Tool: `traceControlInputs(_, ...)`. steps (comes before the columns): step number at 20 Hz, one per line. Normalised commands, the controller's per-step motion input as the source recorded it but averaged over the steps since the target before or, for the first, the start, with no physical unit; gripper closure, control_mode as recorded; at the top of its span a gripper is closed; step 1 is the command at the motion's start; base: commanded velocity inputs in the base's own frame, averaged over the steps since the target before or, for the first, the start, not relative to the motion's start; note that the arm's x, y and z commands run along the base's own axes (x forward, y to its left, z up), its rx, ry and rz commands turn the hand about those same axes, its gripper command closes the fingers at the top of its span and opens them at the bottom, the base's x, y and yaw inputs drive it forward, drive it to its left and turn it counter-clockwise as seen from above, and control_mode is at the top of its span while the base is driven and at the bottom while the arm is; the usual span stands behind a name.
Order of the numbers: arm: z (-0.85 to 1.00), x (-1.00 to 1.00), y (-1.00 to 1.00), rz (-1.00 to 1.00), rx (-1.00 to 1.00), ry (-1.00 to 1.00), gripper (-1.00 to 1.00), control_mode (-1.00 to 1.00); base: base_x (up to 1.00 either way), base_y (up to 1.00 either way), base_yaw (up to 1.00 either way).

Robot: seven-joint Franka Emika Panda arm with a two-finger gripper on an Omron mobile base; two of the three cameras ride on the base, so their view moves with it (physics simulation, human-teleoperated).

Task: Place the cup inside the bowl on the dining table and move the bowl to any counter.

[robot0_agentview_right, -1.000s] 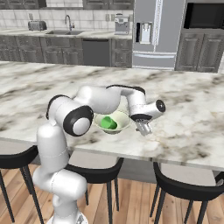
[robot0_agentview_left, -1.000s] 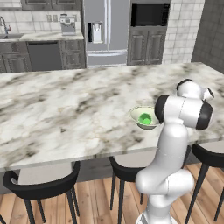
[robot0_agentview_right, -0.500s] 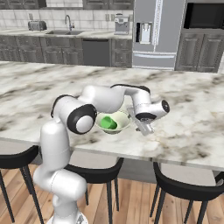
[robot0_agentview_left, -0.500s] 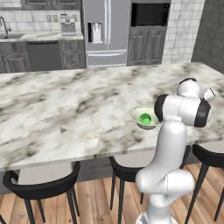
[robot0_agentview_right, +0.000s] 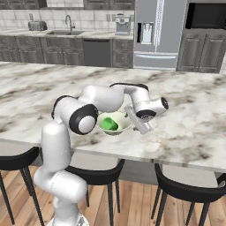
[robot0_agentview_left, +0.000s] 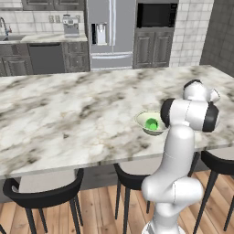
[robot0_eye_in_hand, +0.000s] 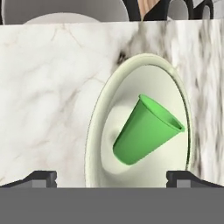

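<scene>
The green cup (robot0_eye_in_hand: 146, 131) already lies tipped on its side inside the bowl (robot0_eye_in_hand: 99, 131) near the stool edge of the marble bench (robot0_agentview_left: 68, 119), and the gripper (robot0_eye_in_hand: 112, 177) hovers beside the bowl with fingers spread wide and empty, so carrying the bowl to a counter (robot0_agentview_right: 66, 34) remains.

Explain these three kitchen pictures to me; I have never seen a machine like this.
The white jointed thing is a robot arm on a driving base. Two pictures come from cameras on that base, looking over the arm from its left and right. The third comes from a camera on its hand, looking down past its two dark fingertips. On the marble table sits a pale bowl with a green cup lying tilted inside. The gripper is open beside the bowl's edge, holding nothing. Black stools stand at the table's near edge.
</scene>
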Motion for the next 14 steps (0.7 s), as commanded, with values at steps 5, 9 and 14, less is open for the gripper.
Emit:
traceControlInputs(5, -0.2, 0.0, 0.0, 0.06, 0.0, 0.0, -1.0, -1.0, 0.0, 0.0, 0.0)
traceControlInputs(9, -0.21, 0.0, 0.01, 0.06, 0.0, 0.0, -1.0, -1.0, 0.0, 0.0, 0.0)
traceControlInputs(14, -0.16, 0.0, 0.01, 0.06, 0.0, 0.0, -1.0, -1.0, 0.0, 0.0, 0.0)
